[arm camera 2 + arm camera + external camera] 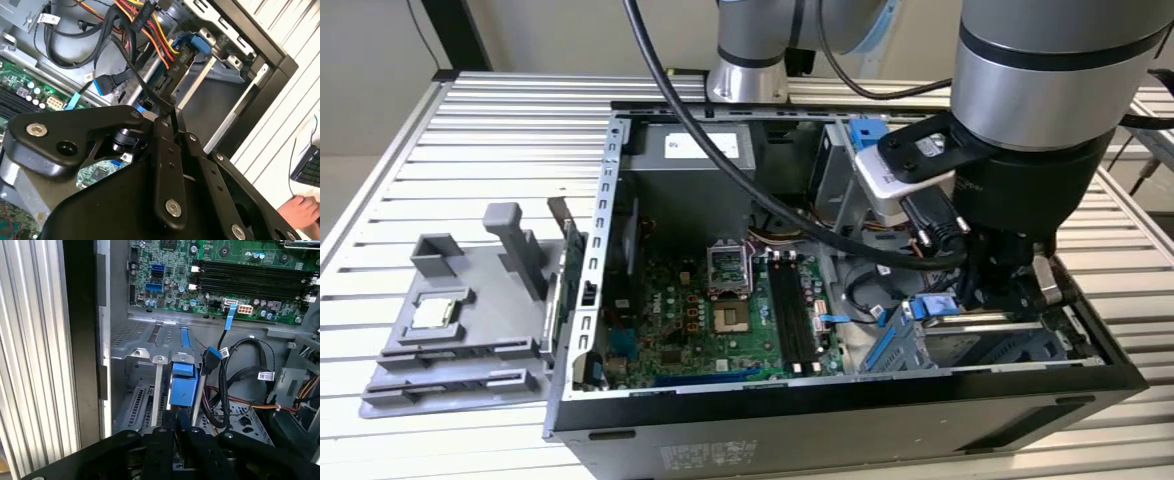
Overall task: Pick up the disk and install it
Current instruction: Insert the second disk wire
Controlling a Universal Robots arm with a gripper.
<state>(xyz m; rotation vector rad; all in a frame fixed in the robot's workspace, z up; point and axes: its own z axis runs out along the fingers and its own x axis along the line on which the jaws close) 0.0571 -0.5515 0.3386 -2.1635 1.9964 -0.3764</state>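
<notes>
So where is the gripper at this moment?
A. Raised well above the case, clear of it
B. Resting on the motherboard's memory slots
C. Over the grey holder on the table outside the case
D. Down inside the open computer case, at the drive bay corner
D: the exterior view shows the gripper lowered into the open computer case at the drive bay, away from the grey holder.

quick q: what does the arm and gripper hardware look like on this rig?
The arm has silver-grey cylindrical links with black joint bands; thick black cables run along it. A white and black camera block sits at the wrist. The gripper is matte black, built of flat linkage bars with silver screws, seen in both wrist views.
</notes>
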